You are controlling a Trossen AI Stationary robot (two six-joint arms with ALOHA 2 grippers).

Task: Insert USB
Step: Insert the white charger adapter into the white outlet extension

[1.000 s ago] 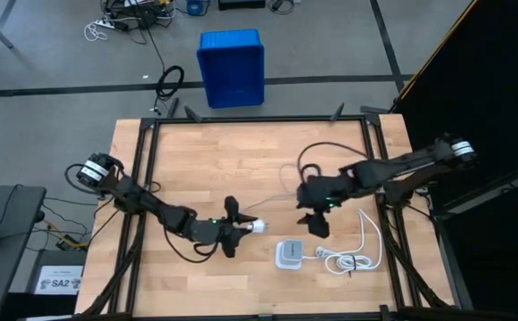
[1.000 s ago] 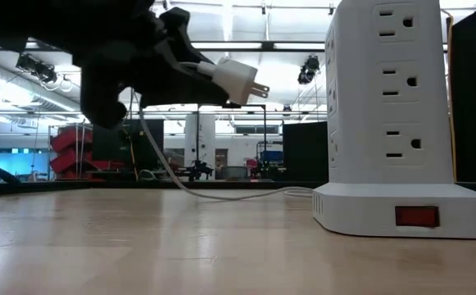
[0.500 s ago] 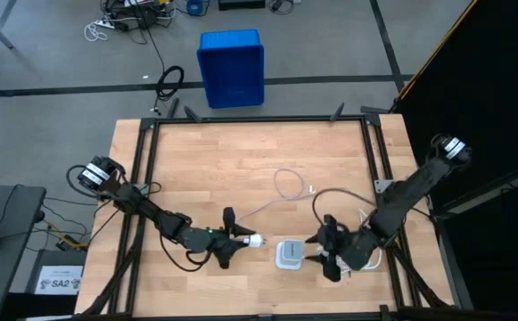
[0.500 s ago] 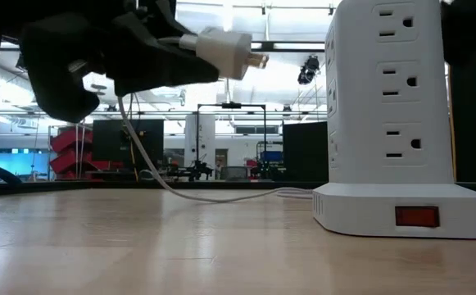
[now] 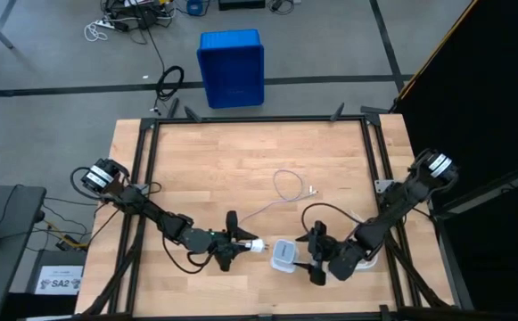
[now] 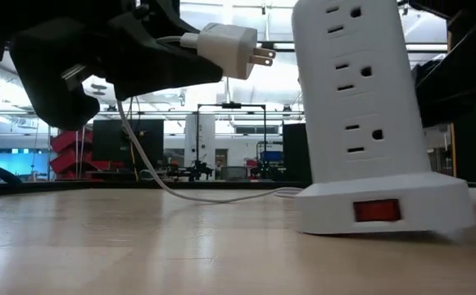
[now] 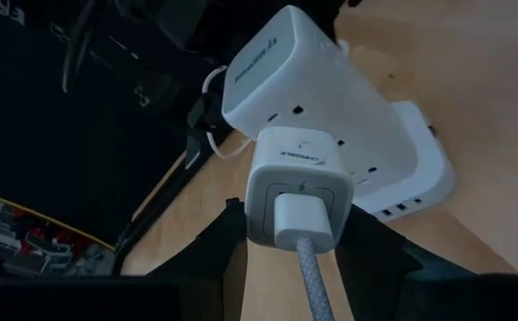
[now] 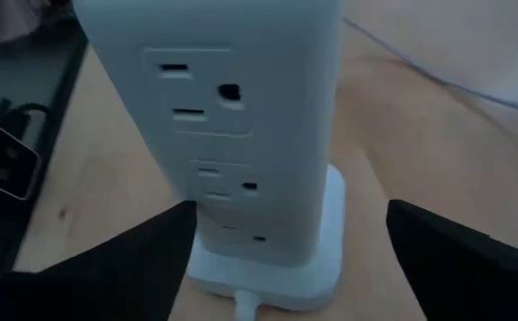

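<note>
Holding the cube in a closed grip, the left gripper fills the upper left of the low view, the cube's two prongs pointing right toward the tower. The USB is plugged into the cube's back face and runs out between the fingers, so one end of it rides with that claw. The tower leans in the low view, its top tipped to the left, toward the prongs. The right gripper sits well above its base at the lower centre of the high view with its fingers spread wide on either side; I cannot tell whether they touch it. Farther up the high view the USB trails from the left claw to a loose curl near mid-frame, ending in a small free plug lying on the table. The cable looks light and limp, likely to drag and flop rather than push, so it is best taken by the stiff plug shell or just behind it, not by the slack. The small plug may slip or twist in the fingers. Bare wood lies open around the curl on every side; the table's frame runs along the edges. Beyond the top edge stands a blue bin, well apart.
</note>
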